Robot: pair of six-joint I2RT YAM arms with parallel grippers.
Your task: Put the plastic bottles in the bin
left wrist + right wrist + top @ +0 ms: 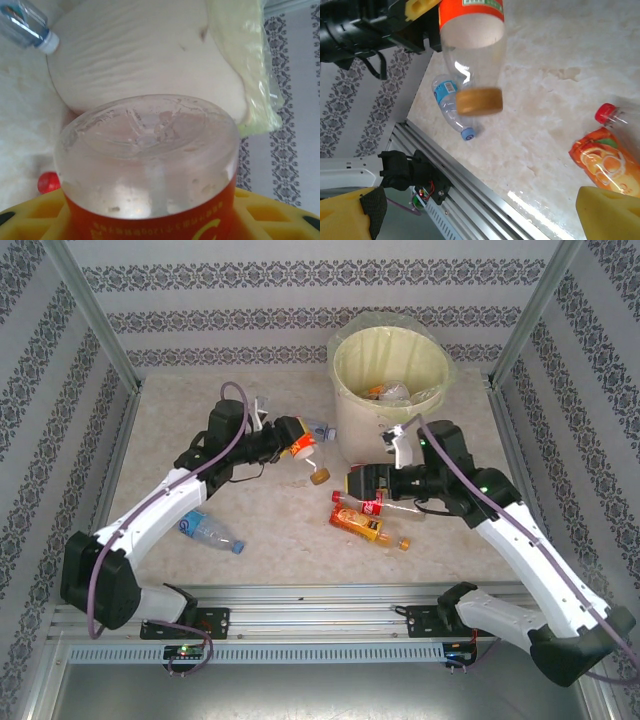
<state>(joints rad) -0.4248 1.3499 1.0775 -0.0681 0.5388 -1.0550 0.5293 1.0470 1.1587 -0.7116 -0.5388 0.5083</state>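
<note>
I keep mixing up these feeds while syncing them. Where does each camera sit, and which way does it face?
Top external: overhead, from behind, looking down on the table, the bin, the left arm and right arm.
Left wrist: on the left arm, facing the bin's wall; left pincer shut on the orange-labelled bottle, yellow fingers showing.
Right wrist: on the right arm, looking across the table toward the left arm; right pincer open.
Shared: all three show the orange-labelled bottle.
</note>
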